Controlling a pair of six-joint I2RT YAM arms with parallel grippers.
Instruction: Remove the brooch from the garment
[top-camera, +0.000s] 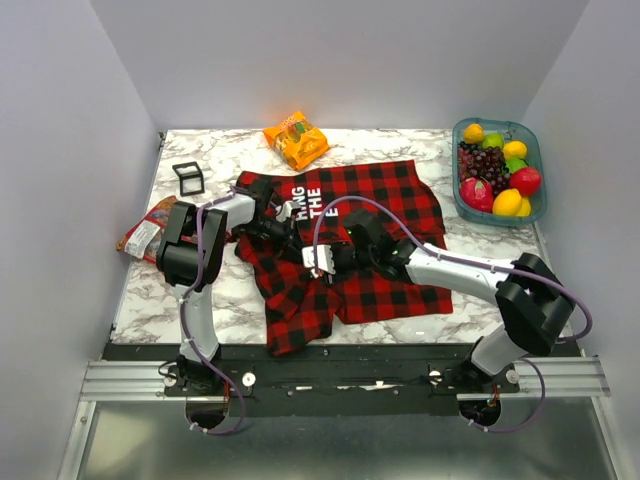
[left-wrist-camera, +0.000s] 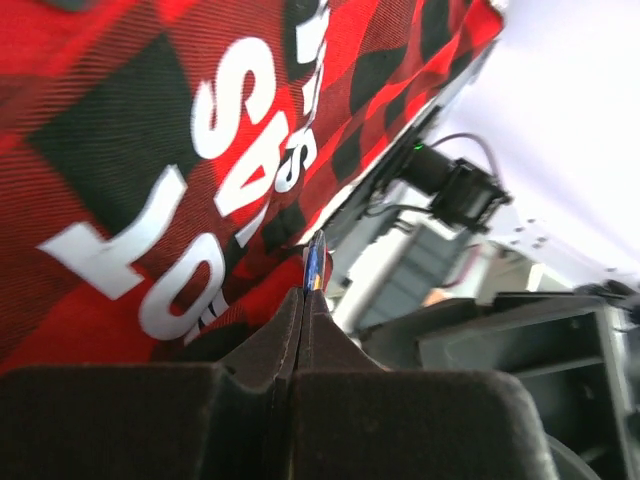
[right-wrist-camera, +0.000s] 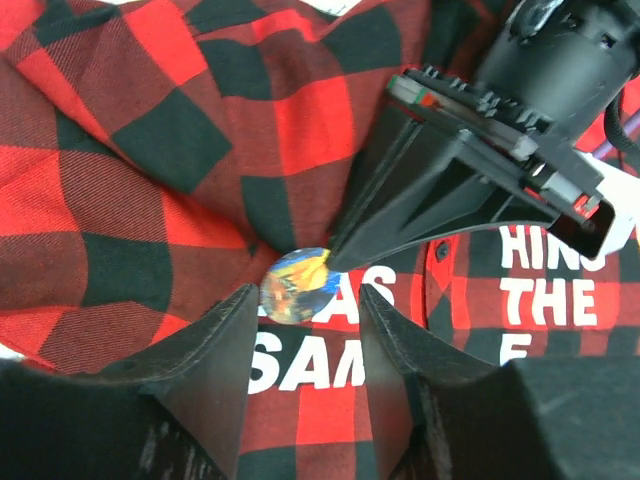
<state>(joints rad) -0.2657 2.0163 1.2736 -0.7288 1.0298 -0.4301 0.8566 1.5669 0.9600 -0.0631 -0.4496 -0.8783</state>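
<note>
The garment (top-camera: 385, 205) is a red-and-black plaid shirt with white lettering, spread over the middle of the table. It fills most of the right wrist view (right-wrist-camera: 150, 150) and the left part of the left wrist view (left-wrist-camera: 120, 150). The brooch (right-wrist-camera: 295, 286) is a small round multicoloured disc held up in front of the lettering. My left gripper (left-wrist-camera: 305, 297) is shut on the brooch's edge (left-wrist-camera: 316, 262), which shows edge-on. It reaches in from the upper right in the right wrist view (right-wrist-camera: 400, 215). My right gripper (right-wrist-camera: 307, 293) is open just below the brooch, one finger on each side. In the top view both grippers (top-camera: 300, 243) (top-camera: 320, 262) meet over the shirt's centre, and the brooch is hidden.
An orange snack bag (top-camera: 296, 140) lies at the back. A teal basket (top-camera: 535, 205) of fruit stands at the back right. A small black square frame (top-camera: 188, 178) and a snack packet (top-camera: 140, 236) lie at the left beside the left arm.
</note>
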